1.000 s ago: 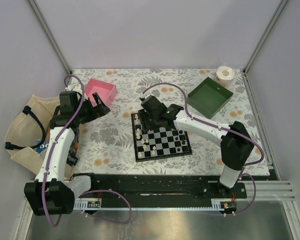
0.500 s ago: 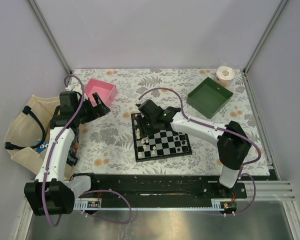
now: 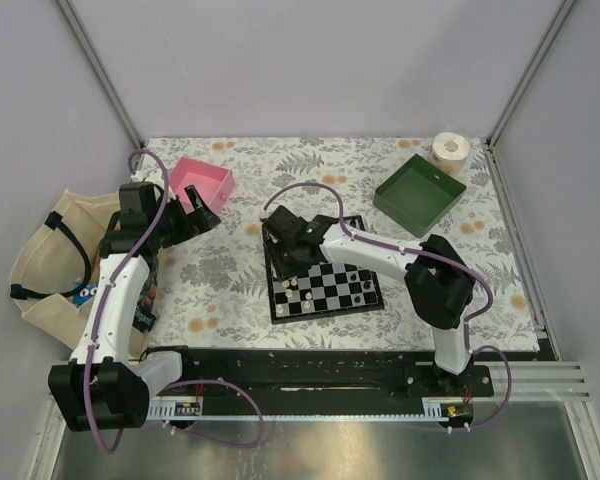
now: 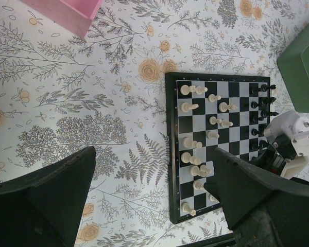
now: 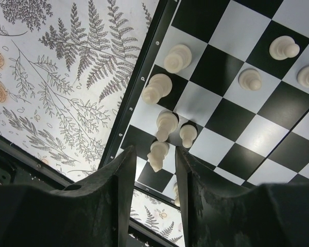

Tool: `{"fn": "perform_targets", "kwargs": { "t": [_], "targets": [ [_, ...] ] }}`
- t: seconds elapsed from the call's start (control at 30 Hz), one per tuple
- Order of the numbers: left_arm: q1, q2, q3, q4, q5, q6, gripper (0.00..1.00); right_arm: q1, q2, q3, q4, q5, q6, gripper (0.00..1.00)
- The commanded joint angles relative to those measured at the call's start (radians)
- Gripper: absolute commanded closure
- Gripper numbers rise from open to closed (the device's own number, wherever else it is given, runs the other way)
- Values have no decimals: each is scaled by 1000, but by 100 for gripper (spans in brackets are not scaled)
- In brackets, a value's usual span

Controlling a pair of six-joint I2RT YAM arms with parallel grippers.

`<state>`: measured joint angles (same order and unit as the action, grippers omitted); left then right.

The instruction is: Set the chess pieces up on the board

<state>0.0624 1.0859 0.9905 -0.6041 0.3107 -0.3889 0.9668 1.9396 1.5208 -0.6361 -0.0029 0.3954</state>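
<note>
The right gripper (image 5: 155,150) has swung left across the small black-and-white chequered board (image 3: 325,290); its jaws stand slightly apart around a cream-white chess piece (image 5: 158,154); the left gripper (image 4: 152,152) gapes wide.

Bench (image 3: 230,290): floral-print cover, grey leaves, orange blooms. Directly on it:
- chessboard (image 3: 325,312) at middle, slightly skewed
- pink tray (image 3: 202,175) far left, well apart from chessboard
- green tray (image 3: 420,195) far right, turned diagonal
- tape roll (image 3: 450,148) at far right corner, just behind green tray
- cream tote bag (image 3: 45,270) slumped at left edge; unclear if on bench
</note>
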Motion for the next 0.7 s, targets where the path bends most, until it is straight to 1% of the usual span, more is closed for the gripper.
{"fn": "perform_targets", "kwargs": {
  "t": [0.0,0.47,0.5,0.63,0.67],
  "targets": [
    [4,-12,10,30,21,10,1,9,16,53,-17,26,-24,55],
    [2,-12,10,30,21,12,1,9,73,82,-30,17,-32,61],
    [4,-14,10,30,21,12,1,9,79,87,-30,17,-33,62],
    [4,-12,10,30,21,12,1,9,90,101,-33,7,-36,73],
    [4,-12,8,30,21,12,1,9,91,104,-37,6,-38,74]
  ]
}}
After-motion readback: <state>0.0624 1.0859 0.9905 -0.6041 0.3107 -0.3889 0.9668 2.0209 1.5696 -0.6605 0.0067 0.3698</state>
